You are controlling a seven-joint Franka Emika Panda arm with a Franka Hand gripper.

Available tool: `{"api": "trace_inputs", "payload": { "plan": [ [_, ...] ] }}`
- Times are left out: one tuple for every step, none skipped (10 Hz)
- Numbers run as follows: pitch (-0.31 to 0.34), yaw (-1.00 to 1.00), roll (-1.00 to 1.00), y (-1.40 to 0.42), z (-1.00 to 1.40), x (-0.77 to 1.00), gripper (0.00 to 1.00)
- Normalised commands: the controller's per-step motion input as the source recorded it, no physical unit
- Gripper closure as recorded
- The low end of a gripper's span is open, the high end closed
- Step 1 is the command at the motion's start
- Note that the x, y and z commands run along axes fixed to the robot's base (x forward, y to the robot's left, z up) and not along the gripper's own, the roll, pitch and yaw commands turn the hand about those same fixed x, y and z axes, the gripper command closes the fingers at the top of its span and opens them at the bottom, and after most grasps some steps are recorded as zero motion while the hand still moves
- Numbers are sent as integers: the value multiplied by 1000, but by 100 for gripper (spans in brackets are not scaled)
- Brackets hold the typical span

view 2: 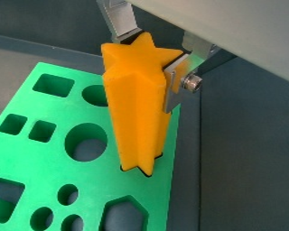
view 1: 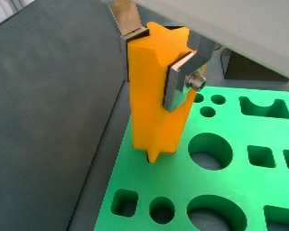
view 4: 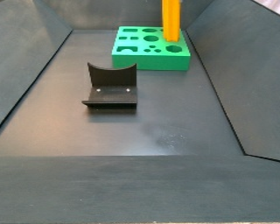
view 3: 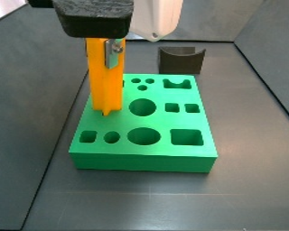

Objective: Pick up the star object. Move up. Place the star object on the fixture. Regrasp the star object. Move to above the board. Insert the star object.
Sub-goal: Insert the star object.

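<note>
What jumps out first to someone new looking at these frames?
The orange-yellow star object stands upright, clamped in the tool, with its lower end at the star hole near one edge of the bright green board. In a side view the dark fixture sits apart from the board on the grey floor, with nothing on it.

Even, soft light; sharp frames.
</note>
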Motion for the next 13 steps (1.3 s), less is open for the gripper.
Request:
{"api": "trace_inputs", "payload": {
  "plan": [
    [-260,-129,-227,0,-489,0,100],
    [-236,-131,-191,31,-571,-34,100],
    [-149,-97,-93,31,-666,0,100],
    [-73,-63,-49,34,-640,0,100],
    [-43,-66,-30,9,-669,0,100],
    [-23,-71,-33,3,-726,0,100],
    [-50,-77,-87,23,-794,17,100],
    [-86,-60,-110,29,-789,9,100],
    [-99,-51,-94,26,-743,0,100],
    [-94,-46,-40,6,-566,0,100],
    [-41,0,-3,0,-186,0,100],
    [0,-14,0,0,0,0,100],
    [0,0,0,0,-51,0,100]
  ]
}}
